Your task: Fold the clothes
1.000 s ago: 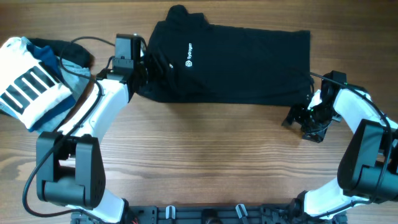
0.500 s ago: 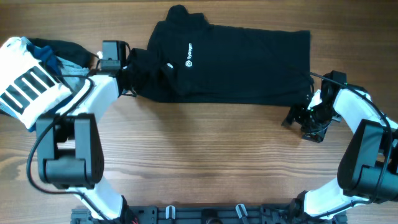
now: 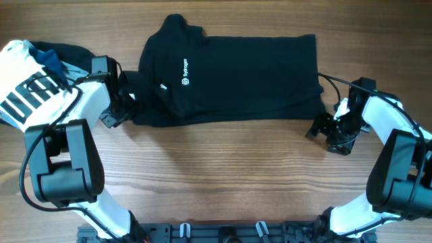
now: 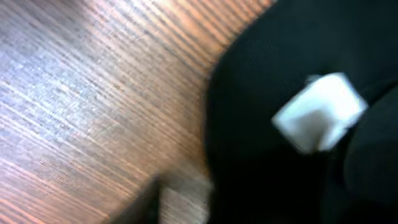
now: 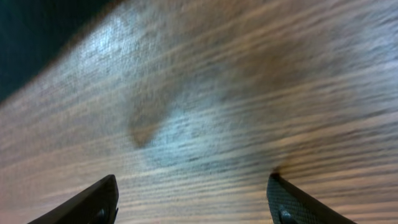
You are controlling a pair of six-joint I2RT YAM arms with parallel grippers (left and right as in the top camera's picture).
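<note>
The black collared shirt (image 3: 236,74) lies flat across the far half of the table, collar to the left, with its white chest logo (image 3: 183,64) up. My left gripper (image 3: 125,104) is at the shirt's left sleeve edge, partly open. The blurred left wrist view shows black cloth (image 4: 267,56) with a white label (image 4: 320,112) and one finger against the cloth. My right gripper (image 3: 322,132) rests open and empty on bare wood, just right of the shirt's hem. In the right wrist view its fingers (image 5: 193,205) are spread wide, and the shirt (image 5: 37,31) shows in the top left corner.
A white garment with black stripes (image 3: 30,94) lies at the far left edge, on top of folded light-blue and navy garments (image 3: 57,57). It lies close to my left arm. The wooden table (image 3: 216,175) runs bare along the front.
My left gripper has moved left and slightly toward the front, and the whole shirt has slid left with it. The right arm has not moved.
</note>
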